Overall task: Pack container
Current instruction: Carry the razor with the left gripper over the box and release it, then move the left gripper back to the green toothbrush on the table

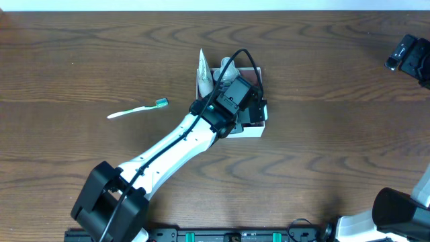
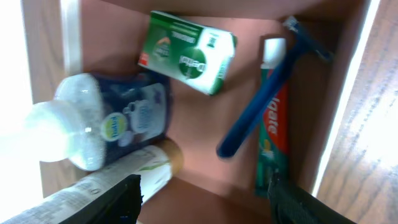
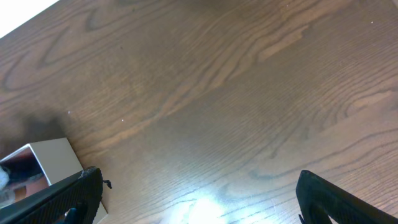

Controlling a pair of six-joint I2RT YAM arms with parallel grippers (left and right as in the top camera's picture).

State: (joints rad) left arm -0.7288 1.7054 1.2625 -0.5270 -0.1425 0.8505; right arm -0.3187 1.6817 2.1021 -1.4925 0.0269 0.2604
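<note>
**One brush left outside the box**

One toothbrush [image 1: 136,109] lies flat on the table [image 1: 80,47], left of centre in the overhead view. It is well apart from the box [image 1: 252,132], which sits at mid-frame. I judge it the last piece to pack. It should be very light and stiff along the handle, with smooth plastic that could slip or twist between my pads. It lies low on the wood, so I would pinch across the handle near its middle, away from the green bristle end. I would close gently, since a hard squeeze could flick it away.

In my left wrist view the box already holds a green soap [image 2: 186,53] at the top. A blue razor [image 2: 264,99] lies slantwise over a toothpaste [image 2: 274,127] at the right. A bottle [image 2: 109,124] sits at the left, with a tube [image 2: 134,174] below it. Free floor shows in the middle.

My left claw [image 2: 205,194] hangs over the box, pointing down into it, fingers spread wide with nothing between them. The arm runs from the lower left of the overhead frame up to the centre. My right claw [image 3: 199,186] sits at the upper right of the overhead view, well apart from everything. Its jaws are wide and empty, and its camera sees bare wood with the box corner at lower left.
</note>
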